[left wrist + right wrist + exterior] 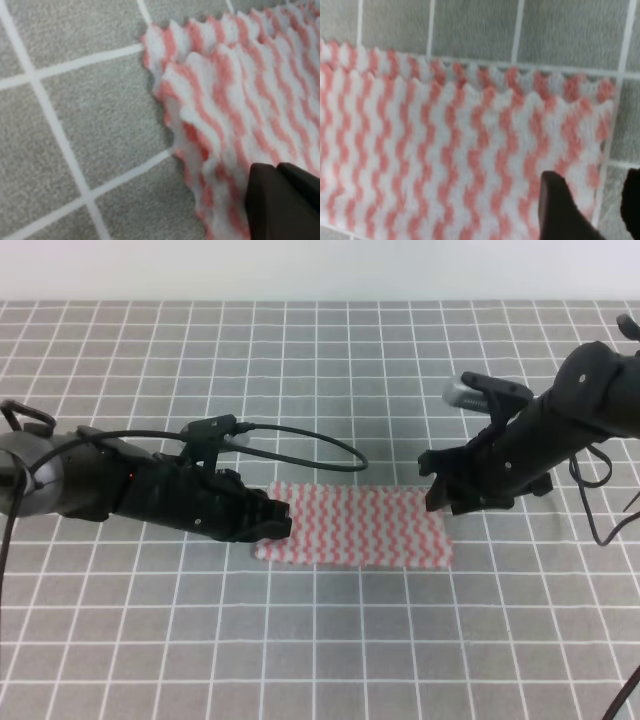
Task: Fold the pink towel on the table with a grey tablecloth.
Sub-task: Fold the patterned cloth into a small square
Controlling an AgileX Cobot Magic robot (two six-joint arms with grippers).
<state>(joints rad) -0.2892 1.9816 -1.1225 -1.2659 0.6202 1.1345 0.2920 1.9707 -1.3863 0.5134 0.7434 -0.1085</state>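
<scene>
The pink towel (352, 527) lies flat on the table with a grey tablecloth (320, 360) as a wide strip, with two layers showing at its left corner (220, 100). My left gripper (282, 518) is at the towel's left end. In the left wrist view its dark fingers (295, 210) are pressed together over the cloth, shut, with no cloth seen pinched. Over the towel's right end sits my right gripper (438, 498). The right wrist view shows the right gripper (600, 200) open, one finger over the towel (445, 150) and the other past its right edge.
A black cable (310, 440) loops from the left arm over the cloth just behind the towel. A second cable (590, 515) hangs off the right arm at the right edge. The gridded cloth stretches on all sides.
</scene>
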